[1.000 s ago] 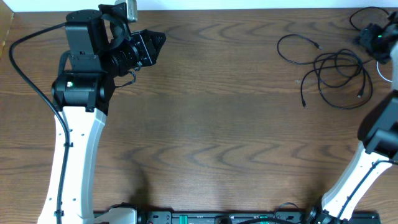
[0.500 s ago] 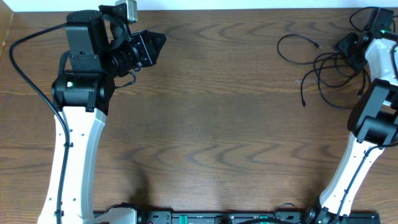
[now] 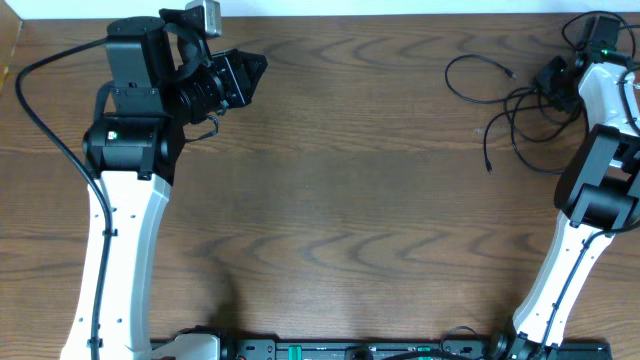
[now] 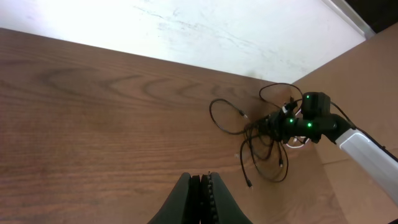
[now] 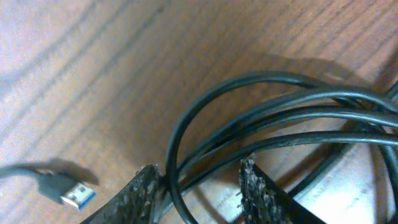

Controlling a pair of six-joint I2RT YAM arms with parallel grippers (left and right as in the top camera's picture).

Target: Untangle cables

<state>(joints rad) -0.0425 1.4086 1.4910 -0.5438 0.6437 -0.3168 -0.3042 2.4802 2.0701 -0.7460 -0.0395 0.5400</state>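
The right gripper (image 5: 199,174), jaws half-narrowed with a gap showing, straddles a bend of the black cables (image 5: 267,77) heaped at the table's (image 3: 350,200) far right, strands running crosswise to its fingers, while the closed left gripper (image 4: 200,186) sits well apart.

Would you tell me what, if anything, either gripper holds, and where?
Nothing clamped yet: right gripper straddles the black cables at their loops, jaws apart; left gripper shut, empty.
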